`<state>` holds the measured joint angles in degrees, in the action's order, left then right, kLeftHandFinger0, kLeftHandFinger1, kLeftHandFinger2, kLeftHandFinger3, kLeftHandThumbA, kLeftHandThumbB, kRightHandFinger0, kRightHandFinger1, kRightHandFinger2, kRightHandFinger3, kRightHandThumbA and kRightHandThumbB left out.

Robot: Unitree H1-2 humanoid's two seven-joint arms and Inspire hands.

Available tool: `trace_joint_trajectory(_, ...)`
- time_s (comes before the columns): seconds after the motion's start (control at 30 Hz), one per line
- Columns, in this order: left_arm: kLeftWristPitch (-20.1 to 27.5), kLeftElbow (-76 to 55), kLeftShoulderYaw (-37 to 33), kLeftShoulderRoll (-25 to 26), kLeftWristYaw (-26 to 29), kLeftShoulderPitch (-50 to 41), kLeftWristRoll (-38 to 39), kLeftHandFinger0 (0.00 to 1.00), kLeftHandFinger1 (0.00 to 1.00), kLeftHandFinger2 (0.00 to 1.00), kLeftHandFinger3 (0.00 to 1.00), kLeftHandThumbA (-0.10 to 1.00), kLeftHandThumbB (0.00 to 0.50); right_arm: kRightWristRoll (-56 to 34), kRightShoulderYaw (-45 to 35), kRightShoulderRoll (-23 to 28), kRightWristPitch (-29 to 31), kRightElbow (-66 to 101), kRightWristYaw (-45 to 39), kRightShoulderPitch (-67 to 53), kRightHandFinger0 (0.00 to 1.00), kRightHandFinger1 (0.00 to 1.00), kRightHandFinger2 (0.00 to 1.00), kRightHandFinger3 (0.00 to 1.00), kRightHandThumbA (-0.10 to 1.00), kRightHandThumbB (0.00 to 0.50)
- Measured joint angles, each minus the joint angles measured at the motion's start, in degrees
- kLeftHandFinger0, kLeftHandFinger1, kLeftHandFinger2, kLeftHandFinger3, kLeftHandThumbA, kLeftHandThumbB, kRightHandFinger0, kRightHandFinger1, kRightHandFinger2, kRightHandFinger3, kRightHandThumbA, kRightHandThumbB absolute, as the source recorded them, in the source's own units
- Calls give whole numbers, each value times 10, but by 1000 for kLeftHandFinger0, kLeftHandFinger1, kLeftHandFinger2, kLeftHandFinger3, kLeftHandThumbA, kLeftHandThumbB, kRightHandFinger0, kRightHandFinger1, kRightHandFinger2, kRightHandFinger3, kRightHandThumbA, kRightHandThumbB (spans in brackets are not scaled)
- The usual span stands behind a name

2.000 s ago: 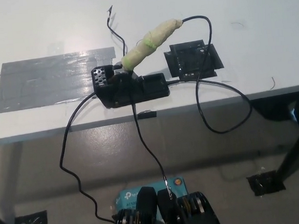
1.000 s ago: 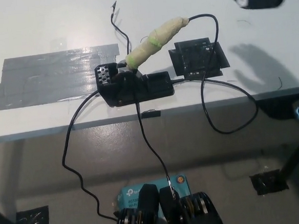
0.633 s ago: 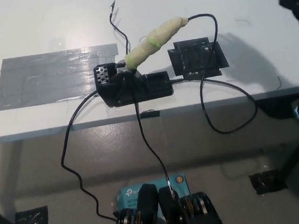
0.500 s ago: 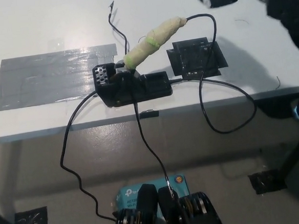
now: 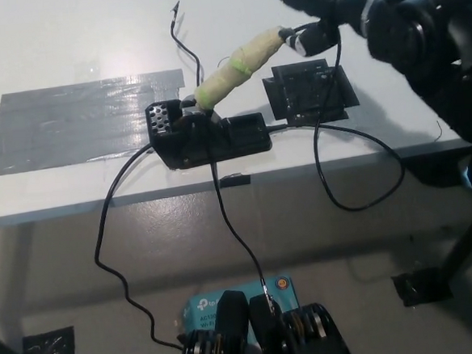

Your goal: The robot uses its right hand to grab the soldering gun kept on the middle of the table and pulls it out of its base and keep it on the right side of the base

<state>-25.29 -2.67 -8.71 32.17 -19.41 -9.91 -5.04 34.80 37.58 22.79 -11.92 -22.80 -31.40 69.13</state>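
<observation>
The soldering gun (image 5: 240,63), its handle wrapped in pale tape with a green band, leans up and to the right out of its black base (image 5: 209,140) in the middle of the white table (image 5: 48,44). My black right hand (image 5: 321,5) reaches in from the upper right and hovers at the rear end of the handle, where the black cable (image 5: 357,176) comes out. Its fingers are apart, above and below the cable end, and hold nothing. My left hand is out of the picture.
A black taped square (image 5: 307,93) lies right of the base, under my forearm. A wide patch of grey tape (image 5: 78,119) covers the table to the left. A thin black wire (image 5: 182,39) lies behind the base. Cables hang over the table's front edge.
My right arm has swung in from the upper right, moving left until the hand is at the rear end of the gun's handle. Gun and base have stayed put.
</observation>
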Motion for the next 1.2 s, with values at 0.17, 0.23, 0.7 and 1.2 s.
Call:
trace_joint_trajectory(0.17, -4, -5, -3, 0, 0, 1, -4, 1000, 1000, 1000, 1000, 534, 278, 23, 17, -18, 5, -1, -2, -4, 1000, 1000, 1000, 1000, 350, 214)
trace_joint_trajectory(0.23, -5, -9, -4, 0, 0, 2, -5, 1000, 1000, 1000, 1000, 523, 299, 34, 31, -22, 11, -1, -5, -6, 1000, 1000, 1000, 1000, 333, 231)
trace_joint_trajectory(0.7, -7, -10, -5, 0, -20, 13, -8, 1000, 1000, 1000, 1000, 502, 318, 88, 63, -29, 15, -5, -42, -27, 1000, 1000, 1000, 1000, 102, 332)
trace_joint_trajectory(1.2, -6, -10, -7, -1, -27, 14, -12, 1000, 1000, 1000, 1000, 538, 272, 195, 88, -30, 17, -1, 97, -60, 0, 15, 273, 1000, -100, 255)
